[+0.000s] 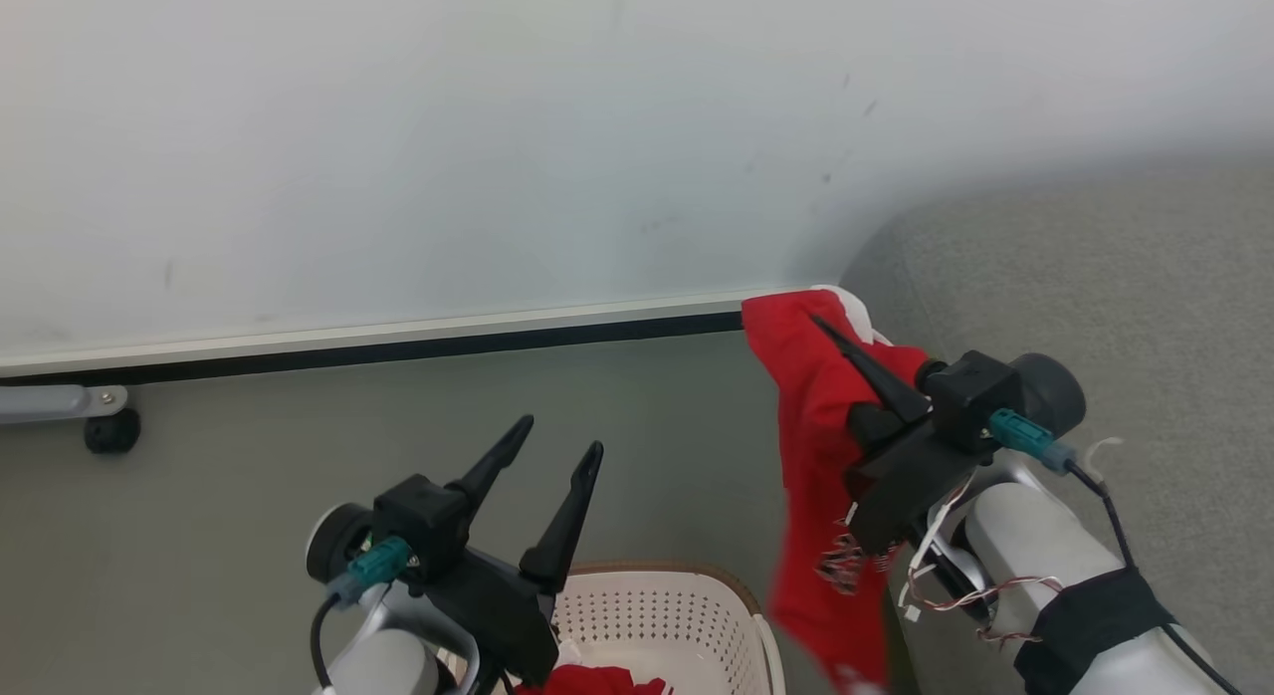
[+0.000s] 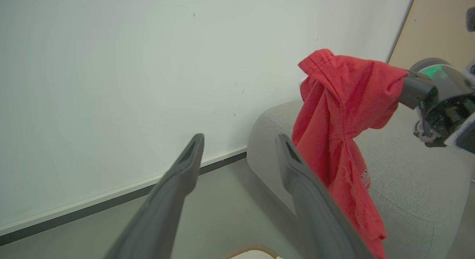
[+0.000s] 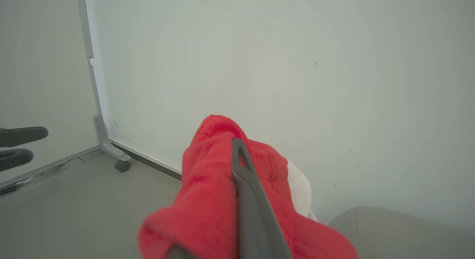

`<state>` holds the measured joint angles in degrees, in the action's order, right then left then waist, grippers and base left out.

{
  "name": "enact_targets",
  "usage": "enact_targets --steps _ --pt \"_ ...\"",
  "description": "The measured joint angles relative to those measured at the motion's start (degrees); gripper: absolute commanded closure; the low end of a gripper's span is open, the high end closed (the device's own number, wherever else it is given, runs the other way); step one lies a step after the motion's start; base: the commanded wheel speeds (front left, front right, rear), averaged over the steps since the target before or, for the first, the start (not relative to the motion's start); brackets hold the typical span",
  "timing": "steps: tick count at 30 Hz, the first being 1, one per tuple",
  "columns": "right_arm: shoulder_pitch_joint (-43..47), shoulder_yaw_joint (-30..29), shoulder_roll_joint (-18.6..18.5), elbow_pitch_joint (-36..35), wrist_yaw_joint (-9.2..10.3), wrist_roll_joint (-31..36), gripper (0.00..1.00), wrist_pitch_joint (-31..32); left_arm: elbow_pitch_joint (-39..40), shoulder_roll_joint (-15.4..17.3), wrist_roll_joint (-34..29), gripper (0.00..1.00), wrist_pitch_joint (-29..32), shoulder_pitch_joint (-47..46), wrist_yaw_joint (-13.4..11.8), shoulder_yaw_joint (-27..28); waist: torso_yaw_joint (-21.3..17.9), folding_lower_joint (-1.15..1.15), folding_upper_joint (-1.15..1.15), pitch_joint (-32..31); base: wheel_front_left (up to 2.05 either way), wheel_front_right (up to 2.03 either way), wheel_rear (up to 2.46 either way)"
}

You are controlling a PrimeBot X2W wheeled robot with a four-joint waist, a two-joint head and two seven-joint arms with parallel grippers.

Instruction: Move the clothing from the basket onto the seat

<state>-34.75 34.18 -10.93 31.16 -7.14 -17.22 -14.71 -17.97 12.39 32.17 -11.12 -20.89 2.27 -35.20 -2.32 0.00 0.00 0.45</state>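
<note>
A red garment with white trim [image 1: 816,446] hangs over the floor at the edge of the grey seat [image 1: 1095,297], with my right gripper [image 1: 831,332] shut on its upper fold. In the right wrist view the cloth [image 3: 207,184] bunches around the dark finger [image 3: 243,177]. My left gripper [image 1: 559,436] stands open and holds nothing, above the cream basket [image 1: 697,615]. More red clothing [image 1: 597,680] lies in the basket. The left wrist view shows the hanging garment [image 2: 334,121] just right of that gripper [image 2: 240,140], in front of the seat [image 2: 408,170].
A large white board on a wheeled frame [image 1: 398,157] stands behind, with a caster [image 1: 111,431] at the left. Grey floor [image 1: 249,496] stretches between the board and the basket. The seat's rounded corner [image 2: 259,133] is close to the garment.
</note>
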Motion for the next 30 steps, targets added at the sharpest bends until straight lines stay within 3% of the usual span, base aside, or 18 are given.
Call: enact_targets --steps 9,30 --pt "0.3 -1.9 -2.7 -2.7 0.16 -0.1 1.00 0.0 -0.5 -0.2 -0.3 0.00 -0.7 3.3 0.3 -1.9 -3.4 0.00 0.00 0.4 0.00 0.00 0.00" --pt "4.1 -5.8 -9.0 -11.8 3.48 -0.1 1.00 0.0 0.3 -2.6 -3.1 0.00 -2.2 6.1 0.8 -5.9 -12.8 0.00 0.00 1.1 0.00 0.00 0.00"
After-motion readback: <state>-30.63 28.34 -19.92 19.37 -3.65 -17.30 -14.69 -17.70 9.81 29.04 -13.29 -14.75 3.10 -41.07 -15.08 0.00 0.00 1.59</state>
